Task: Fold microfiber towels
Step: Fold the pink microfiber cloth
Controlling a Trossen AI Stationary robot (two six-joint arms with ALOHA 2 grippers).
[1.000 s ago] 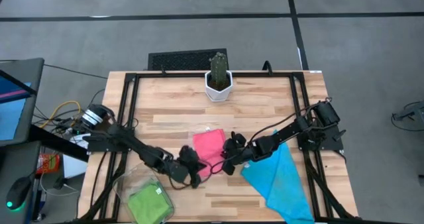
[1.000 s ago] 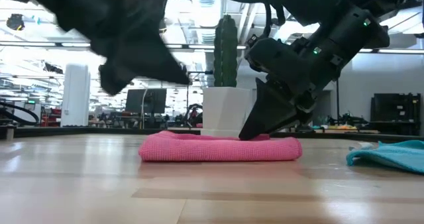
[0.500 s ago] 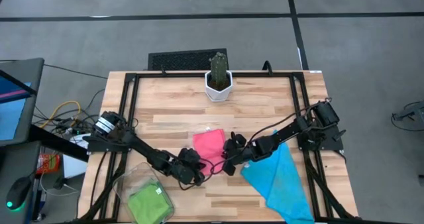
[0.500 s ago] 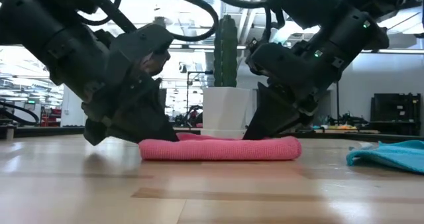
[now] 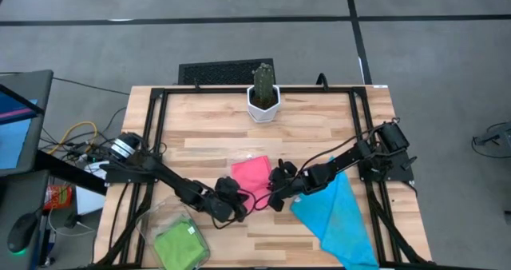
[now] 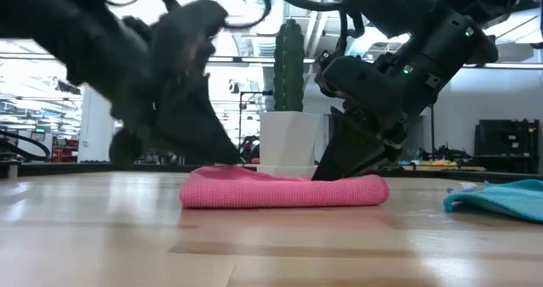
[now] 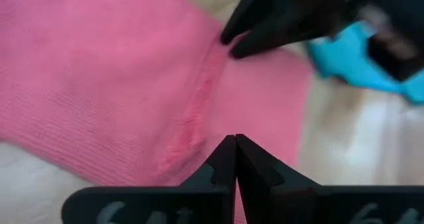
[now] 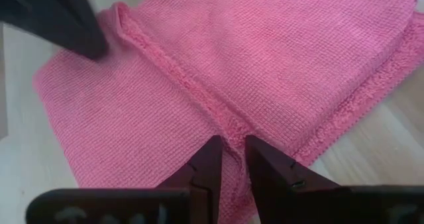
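Pinching the pink towel's (image 5: pixel 251 174) folded edge, the right gripper (image 8: pixel 229 159) holds a ridge of cloth between its fingertips.
Just opposite across that seam, the left gripper (image 7: pixel 235 159) sits clenched and empty at the towel's other edge; the raised fold runs between them.

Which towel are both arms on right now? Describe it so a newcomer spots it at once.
Start at the white cactus pot at the table's far edge and come toward the near edge: the pink towel lies mid-table, folded flat. It sits between a blue towel and a green towel in a clear bin, and is the only pink one.
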